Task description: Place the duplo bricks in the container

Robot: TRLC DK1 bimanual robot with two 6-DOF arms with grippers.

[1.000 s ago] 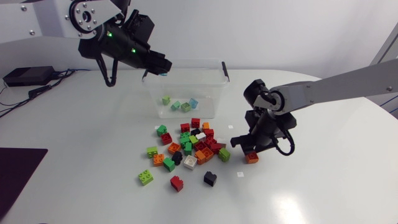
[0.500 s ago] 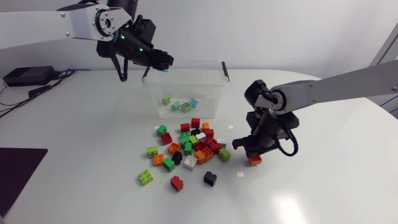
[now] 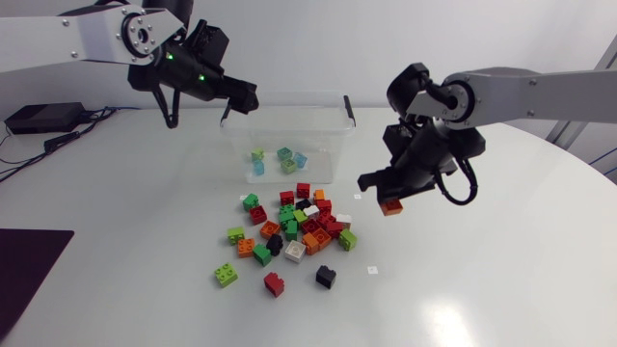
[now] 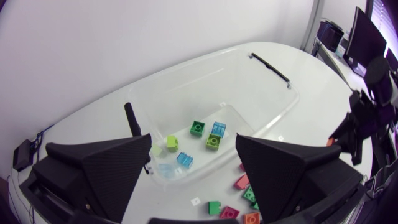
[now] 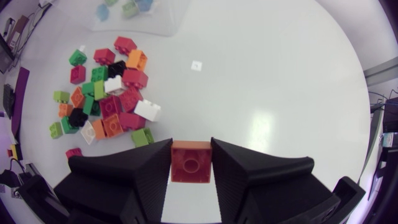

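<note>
Orange brick [image 5: 191, 163] clamped in right gripper [image 5: 191, 149], apparently above the table [image 5: 280, 93].

Two grippers over one tabletop [image 3: 501, 270], with a container [image 3: 286, 111] and a brick pile [image 3: 294, 226].

The container lies under and just ahead of the left gripper [image 3: 243, 96], and the loose bricks [image 4: 199, 140] in it show between that gripper's spread fingers. The held brick [image 5: 191, 162] sits between the right gripper's [image 5: 191, 158] fingers, touched from both sides and clear of the tabletop. The brick pile lies ahead of the right gripper and off to one side. The container stands beyond the pile, farther ahead.
</note>
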